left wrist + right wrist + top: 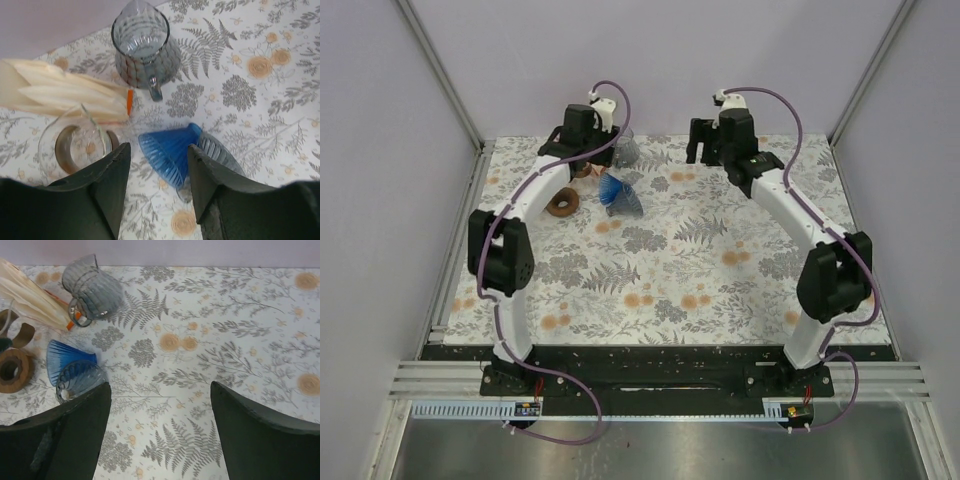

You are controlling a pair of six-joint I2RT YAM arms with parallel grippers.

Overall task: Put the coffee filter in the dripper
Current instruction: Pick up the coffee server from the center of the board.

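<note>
A stack of cream paper coffee filters [65,92] with an orange tab lies at the back left, next to a ribbed glass carafe [142,45]. The blue ribbed dripper [170,150] lies on its side on the floral cloth, also seen as the dripper [620,192] and the dripper [70,360]. My left gripper [159,147] hovers over it, jaws partly open, with nothing between the fingers [112,170]. In the top view the left gripper [585,160] sits at the back left. My right gripper [161,385] is open over bare cloth, and the right gripper [705,150] is at the back right.
A clear glass stand with a brown ring [75,142] sits left of the dripper. A second brown ring [563,203] lies beside it. The filters [30,300] and the carafe [95,287] show at the right wrist view's far left. Walls enclose the table [720,280].
</note>
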